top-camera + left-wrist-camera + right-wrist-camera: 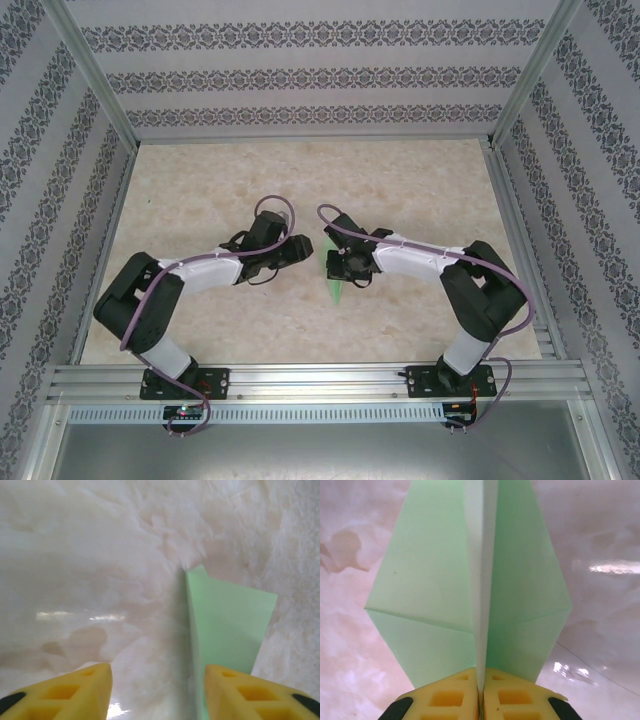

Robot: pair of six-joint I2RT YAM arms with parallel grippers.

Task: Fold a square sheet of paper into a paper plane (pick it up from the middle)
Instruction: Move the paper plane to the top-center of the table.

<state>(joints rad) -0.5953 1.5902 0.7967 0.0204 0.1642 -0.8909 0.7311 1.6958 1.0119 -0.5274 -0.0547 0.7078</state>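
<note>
Marbled tabletop [420, 180] beneath right end effector [481, 681] pinching the paper plane [435, 580].

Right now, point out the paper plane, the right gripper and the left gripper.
paper plane [425, 585]: right wrist view, on a flat wing panel.
right gripper [481, 677]: right wrist view, where its fingertips pinch the centre fold.
left gripper [157, 677]: left wrist view, the gap between its open fingertips.

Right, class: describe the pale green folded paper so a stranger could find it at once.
Start at the beige marbled tabletop and go to its middle. There the right gripper, with yellow fingers, pinches the pale green paper plane by its centre crease. It is a pointed kite shape and the one green thing on the table.
</note>
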